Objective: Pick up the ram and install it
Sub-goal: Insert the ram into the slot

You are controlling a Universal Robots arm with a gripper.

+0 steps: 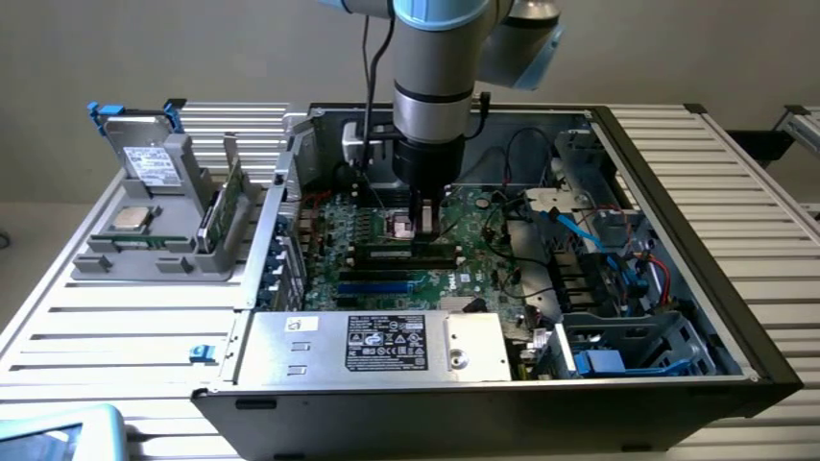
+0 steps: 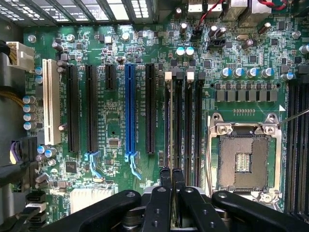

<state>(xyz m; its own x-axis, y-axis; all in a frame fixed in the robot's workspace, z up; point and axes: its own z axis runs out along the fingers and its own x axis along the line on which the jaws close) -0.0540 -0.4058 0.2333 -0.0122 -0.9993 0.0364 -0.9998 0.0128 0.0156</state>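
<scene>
1. Exterior view: The arm plunges straight down into the open computer case [image 1: 513, 413], its gripper [image 1: 429, 229] low over the motherboard [image 1: 485, 216]. The ram [image 1: 405, 253] sits lengthwise in a memory slot right under the fingertips, just beside the bare processor socket [image 1: 401, 227]. A spare green stick [image 1: 232, 206] stands upright in the grey holder [image 1: 154, 261] outside the case, on the exterior view's left.
2. Wrist view: The gripper [image 2: 172, 174] has its two black fingers pressed together. The ram [image 2: 168, 121] stands edge-on in the slot nearest the blue connector [image 2: 130, 111], one end meeting the fingertips; actual contact cannot be told.
</scene>
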